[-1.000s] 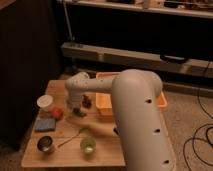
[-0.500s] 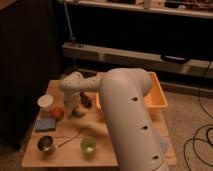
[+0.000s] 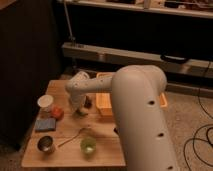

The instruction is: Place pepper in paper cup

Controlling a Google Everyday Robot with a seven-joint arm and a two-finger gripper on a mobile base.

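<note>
On the wooden table point(image 3: 63, 92), left to centre: pick-up stage under way.
The paper cup point(image 3: 45, 102) stands upright near the left edge, with the orange-red ball point(image 3: 57, 112) just beside it. Right of these the gripper point(image 3: 81, 110) is down at the tabletop, claw pressed together. A pale green scrap under it is judged to be the pepper point(image 3: 83, 113), though a true pinch cannot be confirmed. A dark lump point(image 3: 89, 101) lies just beside. Risks: a shallow hold dropping the pepper on lifting; the ball or cup knocked during the carry.
</note>
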